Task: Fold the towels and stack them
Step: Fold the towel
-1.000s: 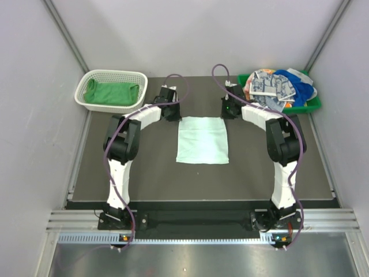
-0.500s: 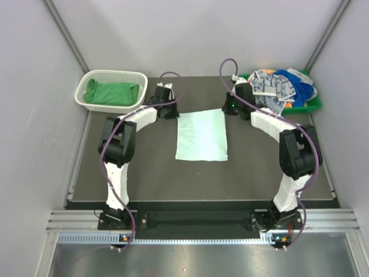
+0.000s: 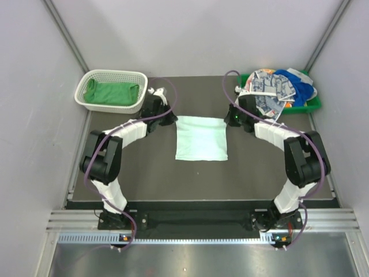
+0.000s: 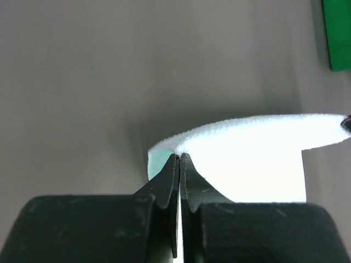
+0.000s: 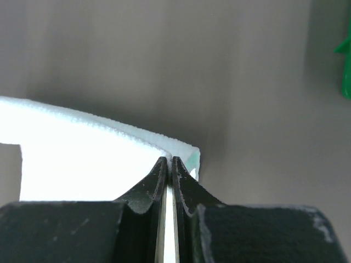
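A pale mint towel (image 3: 201, 138) lies spread in the middle of the dark table, its far edge raised. My left gripper (image 3: 173, 119) is shut on its far left corner; in the left wrist view the closed tips (image 4: 180, 156) pinch the bright towel edge (image 4: 247, 148). On the far right corner my right gripper (image 3: 227, 120) is shut too, its tips (image 5: 168, 160) clamping the towel (image 5: 82, 159). A bright green towel (image 3: 111, 93) lies in the white basket. Several more towels (image 3: 278, 86), blue, grey-squared and orange print, are piled in the green tray.
The white mesh basket (image 3: 98, 75) stands at the far left corner of the table, the green tray (image 3: 314, 104) at the far right. Grey walls close in both sides and the back. The arm bases sit at the near edge.
Both arms have swung their elbows outward and their wrists higher. The mint towel's far edge rose off the table in the two grippers and now sits slightly nearer.
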Robot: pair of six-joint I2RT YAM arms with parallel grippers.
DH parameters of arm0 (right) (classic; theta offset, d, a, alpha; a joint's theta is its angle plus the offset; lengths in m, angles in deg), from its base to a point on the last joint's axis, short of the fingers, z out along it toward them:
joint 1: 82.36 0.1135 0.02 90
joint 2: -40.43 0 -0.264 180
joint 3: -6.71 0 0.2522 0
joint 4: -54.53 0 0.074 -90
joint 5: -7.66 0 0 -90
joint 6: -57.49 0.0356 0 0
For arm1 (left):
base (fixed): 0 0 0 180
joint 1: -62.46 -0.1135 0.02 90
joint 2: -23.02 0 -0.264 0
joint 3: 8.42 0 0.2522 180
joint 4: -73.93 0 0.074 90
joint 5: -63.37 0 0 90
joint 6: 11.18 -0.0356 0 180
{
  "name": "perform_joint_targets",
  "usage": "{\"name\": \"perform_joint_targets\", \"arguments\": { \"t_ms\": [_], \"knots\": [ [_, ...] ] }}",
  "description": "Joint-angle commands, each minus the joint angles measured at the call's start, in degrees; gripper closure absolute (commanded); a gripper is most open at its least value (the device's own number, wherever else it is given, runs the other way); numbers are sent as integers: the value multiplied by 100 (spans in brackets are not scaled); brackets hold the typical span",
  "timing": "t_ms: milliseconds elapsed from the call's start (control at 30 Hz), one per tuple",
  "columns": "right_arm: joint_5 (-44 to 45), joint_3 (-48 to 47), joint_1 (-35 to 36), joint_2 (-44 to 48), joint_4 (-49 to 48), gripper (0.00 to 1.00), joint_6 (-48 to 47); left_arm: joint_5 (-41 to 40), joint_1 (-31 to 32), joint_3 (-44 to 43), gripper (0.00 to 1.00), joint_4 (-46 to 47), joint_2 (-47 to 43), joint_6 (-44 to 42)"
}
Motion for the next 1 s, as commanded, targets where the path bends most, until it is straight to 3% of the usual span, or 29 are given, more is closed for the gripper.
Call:
{"name": "perform_joint_targets", "arguments": {
  "t_ms": [0,500,967],
  "knots": [
    [-49,240,26,685,-480,96,139,120,-4,444,100,704,-536,191],
    [-128,2042,281,1856,-902,96,587,217,189,2456,100,1311,-2048,323],
    [-14,2640,404,2251,-964,95,728,279,365,3266,100,1496,-2392,350]
  ]
}}
